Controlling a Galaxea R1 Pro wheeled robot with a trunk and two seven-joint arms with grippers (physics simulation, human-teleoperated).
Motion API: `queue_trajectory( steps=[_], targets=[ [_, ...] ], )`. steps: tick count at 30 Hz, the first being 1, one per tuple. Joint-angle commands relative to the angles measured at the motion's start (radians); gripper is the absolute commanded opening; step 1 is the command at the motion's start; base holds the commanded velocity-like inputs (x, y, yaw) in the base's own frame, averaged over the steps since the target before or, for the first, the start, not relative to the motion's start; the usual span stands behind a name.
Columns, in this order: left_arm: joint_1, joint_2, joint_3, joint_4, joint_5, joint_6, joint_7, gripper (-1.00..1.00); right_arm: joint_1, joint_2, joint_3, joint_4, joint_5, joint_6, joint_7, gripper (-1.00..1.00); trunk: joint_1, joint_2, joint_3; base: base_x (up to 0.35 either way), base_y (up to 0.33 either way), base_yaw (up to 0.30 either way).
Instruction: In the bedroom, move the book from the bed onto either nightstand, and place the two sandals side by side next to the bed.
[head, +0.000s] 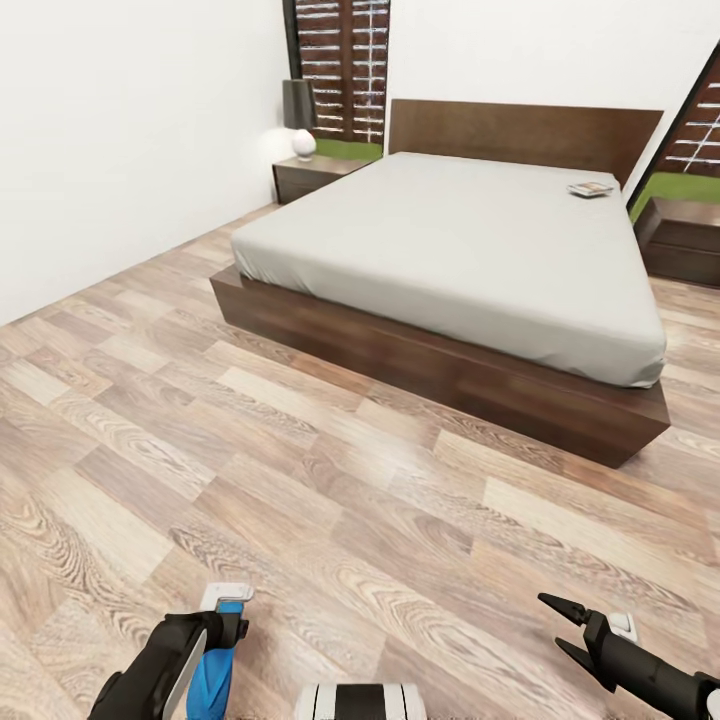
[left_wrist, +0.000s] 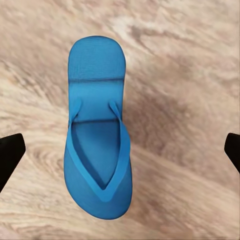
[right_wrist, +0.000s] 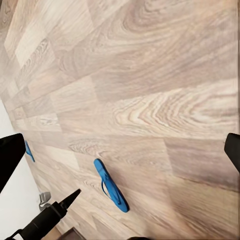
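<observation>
Hovering over the brown wood-plank floor (head: 330, 470), the left gripper (head: 222, 625) is seen in the head view directly above a bright blue flat sandal (left_wrist: 97, 127). In the left wrist view the sandal lies left of centre between the two dark fingertips (left_wrist: 10, 155), which stand far apart at the frame's edges: jaws wide, nothing held. The sandal's long axis is noted to run across the line joining the fingertips, so a closing stroke would meet its two long sides. The sole lies flat on the floor, straps up. Whether the fingertips are level with the sole or well above it cannot be told.

The right gripper (head: 562, 628) is seen in the head view with its two black fingers spread and empty. In the right wrist view a blue sandal (right_wrist: 111, 186) lies flat on the planks; a second small strip of blue (right_wrist: 29, 150) is partly hidden behind a fingertip, and it cannot be told what it is.

A small thin paperback book (head: 591, 189) rests on the off-white mattress of the large dark-framed platform bed (head: 450, 370), near the headboard on the far right side. A low dark brown nightstand (head: 310, 175) with a lamp stands at the bed's far left; a second dark unit (head: 685, 240) is partly visible at the right.

Judgement: the left arm is the nearer one; a straight descent and close is called for.
</observation>
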Motion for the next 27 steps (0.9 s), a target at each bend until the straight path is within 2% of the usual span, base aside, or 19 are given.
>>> queue_trajectory(
  steps=[1, 15, 21, 23, 27],
  targets=[
    [0.000, 0.000, 0.001, -0.002, -0.009, 0.005, -0.003, 1.00, -0.001, 0.000, -0.002, 0.000, 0.002, 0.006, 0.004, 1.00, 0.000, -0.001, -0.005, 0.000, 0.000, 0.000],
    [0.000, 0.000, 0.001, -0.002, -0.009, 0.001, -0.003, 1.00, -0.001, 0.000, -0.002, 0.000, 0.003, 0.006, 0.004, 1.00, 0.007, -0.004, -0.059, 0.000, 0.000, 0.000],
    [0.000, 0.000, 0.001, -0.001, -0.010, -0.040, -0.002, 1.00, -0.001, 0.000, -0.002, -0.001, 0.003, 0.005, 0.004, 1.00, 0.009, -0.005, -0.082, 0.000, 0.000, 0.000],
    [0.000, 0.000, 0.010, 0.001, -0.010, -0.094, -0.001, 1.00, -0.001, 0.000, -0.002, -0.002, 0.003, 0.006, 0.004, 1.00, 0.009, -0.005, -0.082, 0.000, 0.000, 0.000],
    [0.000, 0.000, 0.061, 0.001, -0.010, -0.117, -0.001, 1.00, -0.001, 0.000, -0.002, -0.003, 0.003, 0.006, 0.004, 1.00, 0.009, -0.005, -0.082, 0.000, 0.000, 0.000]
  ],
)
